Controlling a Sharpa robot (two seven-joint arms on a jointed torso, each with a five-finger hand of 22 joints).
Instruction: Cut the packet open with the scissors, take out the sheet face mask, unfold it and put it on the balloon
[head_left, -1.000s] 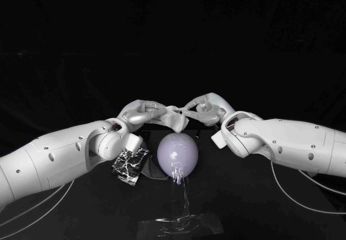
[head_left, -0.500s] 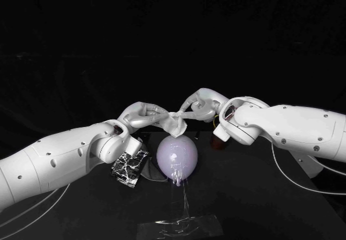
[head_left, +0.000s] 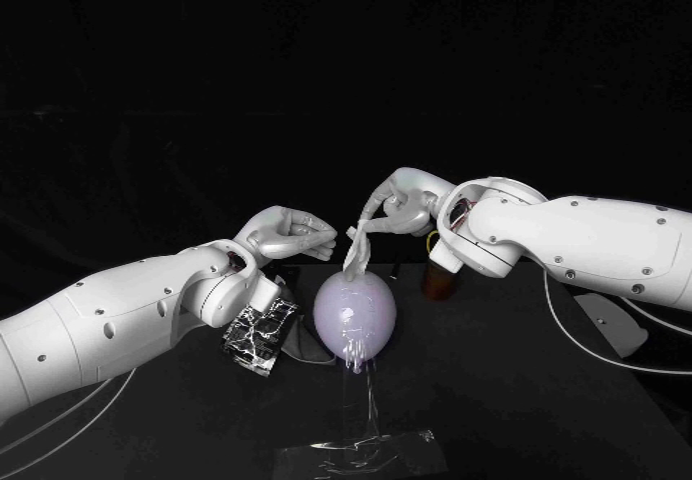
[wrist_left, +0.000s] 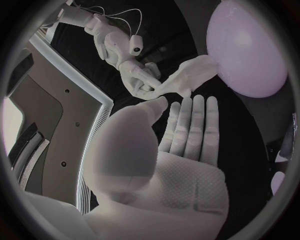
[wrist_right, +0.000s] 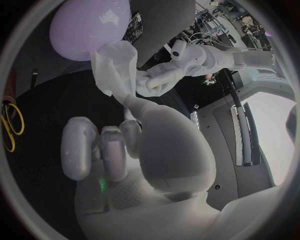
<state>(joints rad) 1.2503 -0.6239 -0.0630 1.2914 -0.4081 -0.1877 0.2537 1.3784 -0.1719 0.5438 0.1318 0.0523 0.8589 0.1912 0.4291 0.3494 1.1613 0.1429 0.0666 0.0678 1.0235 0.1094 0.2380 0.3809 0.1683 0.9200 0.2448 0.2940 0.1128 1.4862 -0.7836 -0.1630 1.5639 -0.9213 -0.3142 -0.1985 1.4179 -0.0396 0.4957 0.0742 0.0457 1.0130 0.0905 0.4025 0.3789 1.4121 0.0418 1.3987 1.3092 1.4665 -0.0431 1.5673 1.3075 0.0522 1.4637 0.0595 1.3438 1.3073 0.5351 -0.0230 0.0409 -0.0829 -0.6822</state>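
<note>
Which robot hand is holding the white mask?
The right robot hand: it pinches the mask hanging by the balloon. The left robot hand holds nothing.

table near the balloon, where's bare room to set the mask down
Bare table lies right of the balloon, nearer the robot than the right arm. Crowded: the packet sits close on the balloon's left by the left arm; clear film lies in front.

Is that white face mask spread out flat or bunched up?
Bunched up. The sheet mask hangs as a narrow crumpled strip pinched by the right hand, just above the balloon, not opened out.
</note>
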